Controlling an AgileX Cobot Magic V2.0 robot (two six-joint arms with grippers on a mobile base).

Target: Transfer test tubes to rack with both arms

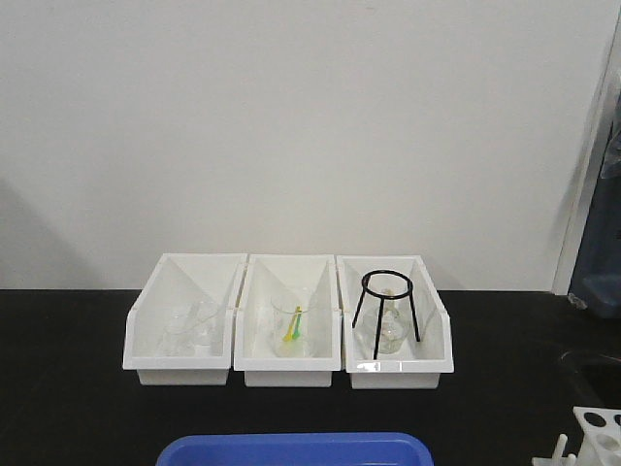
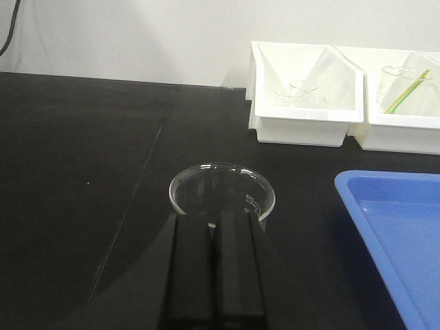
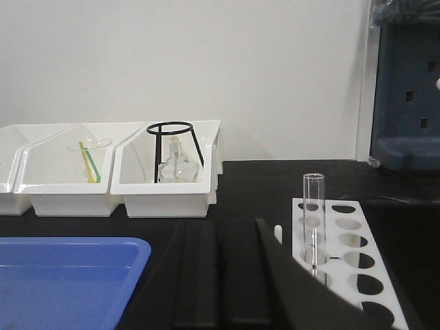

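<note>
Blue tray sits lowest in the front view, a broad shallow basin between the two arms; it lies to the right of the left claw and to the left of the right claw, so either arm could reach it. No test tubes show in the part of it that is visible. Behind it on the black desk, well ahead of both claws, stand three white bins side by side, holding glassware, a beaker with coloured sticks, and a black tripod ring over a flask, probably parked there as clutter away from the work. Just ahead of the left claw rests a clear glass beaker, almost touching its tips. That claw's black fingers lie pressed together, holding nothing. The right claw's fingers likewise look drawn close and empty, though its tips are dim against the desk. Just to the right of it stands the rack, a white plate of round holes, with one test tube upright in a hole about midway along, set where the right arm can drop tubes straight down.
</note>
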